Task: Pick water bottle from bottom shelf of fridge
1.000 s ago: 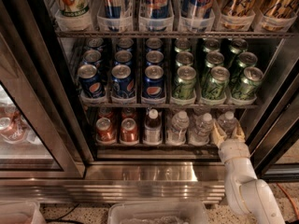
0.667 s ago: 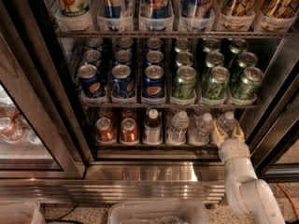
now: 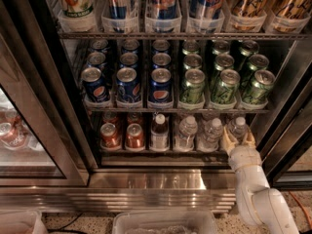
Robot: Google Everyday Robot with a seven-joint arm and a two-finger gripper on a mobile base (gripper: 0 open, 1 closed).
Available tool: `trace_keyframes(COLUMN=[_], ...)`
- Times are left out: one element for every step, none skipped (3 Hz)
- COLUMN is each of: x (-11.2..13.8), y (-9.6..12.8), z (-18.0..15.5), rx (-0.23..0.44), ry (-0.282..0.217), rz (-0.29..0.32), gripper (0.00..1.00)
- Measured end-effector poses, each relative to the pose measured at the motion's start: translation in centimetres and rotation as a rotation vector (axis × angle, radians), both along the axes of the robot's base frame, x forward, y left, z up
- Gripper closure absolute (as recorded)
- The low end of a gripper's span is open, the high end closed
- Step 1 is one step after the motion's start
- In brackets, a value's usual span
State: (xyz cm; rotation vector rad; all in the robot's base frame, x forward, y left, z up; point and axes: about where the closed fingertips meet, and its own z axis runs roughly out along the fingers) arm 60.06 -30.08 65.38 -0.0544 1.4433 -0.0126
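fingers [image 3: 228, 141] of the end effector [image 3: 238, 141] stand apart, flanking the rightmost water bottle [image 3: 238, 126] on the bottom shelf [image 3: 146, 153] of the fridge [image 3: 146, 180], so a crooked squeeze might buckle the crinkly plastic, lose it, or topple the neighbouring bottle [image 3: 213, 130] just beside it.

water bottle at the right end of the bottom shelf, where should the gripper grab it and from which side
Probably best to grip the water bottle around its body, below the neck, coming straight in from the open front, where the gripper sits. It stands upright, and a neighbouring bottle crowds its left side in the view.
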Motion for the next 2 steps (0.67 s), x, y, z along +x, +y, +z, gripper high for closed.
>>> trace_keyframes(x=[-1.2, -2.8], y=[0.4, 0.9], z=[1.7, 3.4], rx=[-0.017, -0.045], ry=[-0.044, -0.085], rz=[0.036, 0.072], gripper=[1.0, 1.0])
